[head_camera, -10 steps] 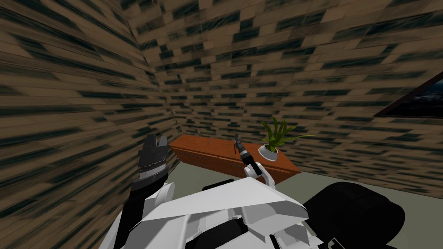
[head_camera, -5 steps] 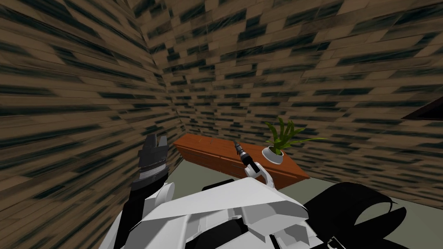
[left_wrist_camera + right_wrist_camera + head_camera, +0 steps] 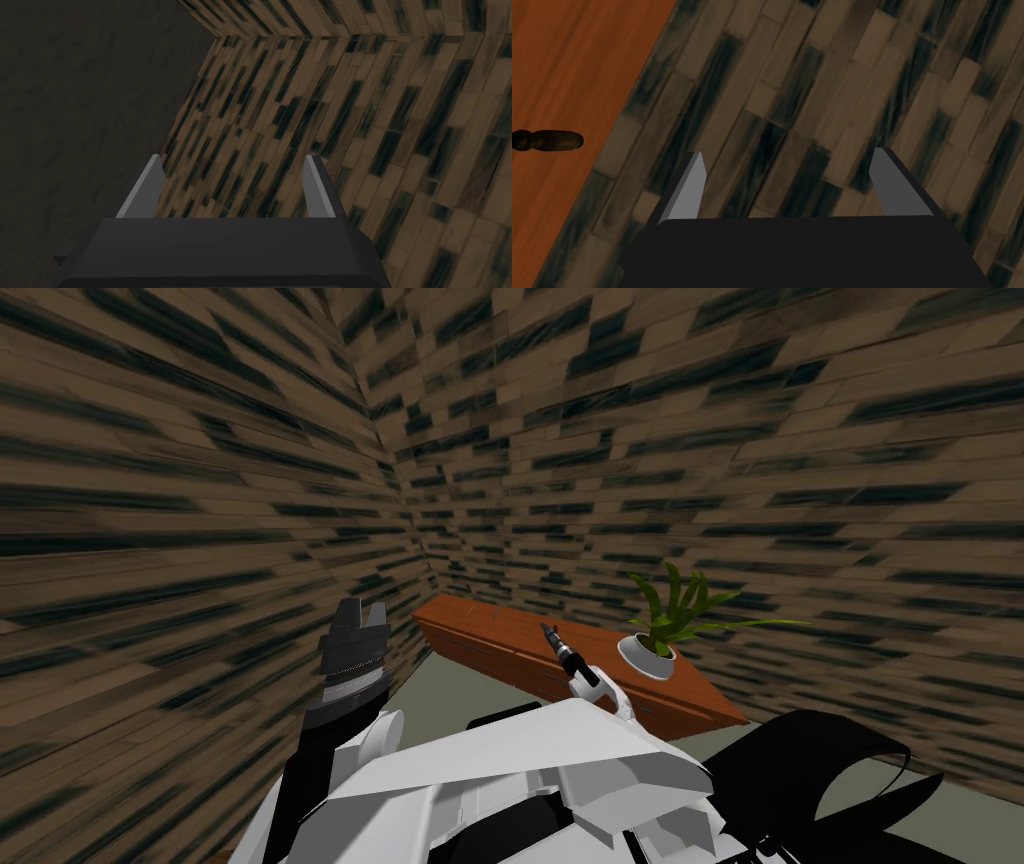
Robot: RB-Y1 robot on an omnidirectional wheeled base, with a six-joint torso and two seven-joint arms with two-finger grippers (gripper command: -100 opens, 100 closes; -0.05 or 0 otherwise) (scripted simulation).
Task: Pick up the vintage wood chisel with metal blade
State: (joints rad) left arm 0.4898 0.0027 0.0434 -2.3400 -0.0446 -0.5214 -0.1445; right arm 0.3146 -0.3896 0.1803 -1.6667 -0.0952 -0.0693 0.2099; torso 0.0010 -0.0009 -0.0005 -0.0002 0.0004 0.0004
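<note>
The chisel's dark turned handle (image 3: pixel 548 140) lies on the red-brown wooden top (image 3: pixel 572 75) of a low cabinet (image 3: pixel 520 648); its blade is cut off by the picture's edge. My right gripper (image 3: pixel 792 175) is open with nothing between its fingers. It faces the brick-patterned wall, and the chisel lies well off to one side, beyond one finger (image 3: pixel 692 187). In the head view this gripper (image 3: pixel 547 629) reaches out over the cabinet's top. My left gripper (image 3: pixel 362 610) is raised beside the left wall, open and empty (image 3: pixel 230 170).
A green plant in a white pot (image 3: pixel 650 654) stands on the cabinet to the right of my right arm. Brick-patterned walls meet in a corner behind the cabinet. Grey-green floor (image 3: pixel 450 688) lies in front of it, and a black curved shape (image 3: pixel 830 768) at lower right.
The whole head picture has shifted: cabinet and plant slid right and slightly down, and a dark picture frame left the right edge, so I have turned. My left arm holds its pose; my right gripper has tilted and dipped a little.
</note>
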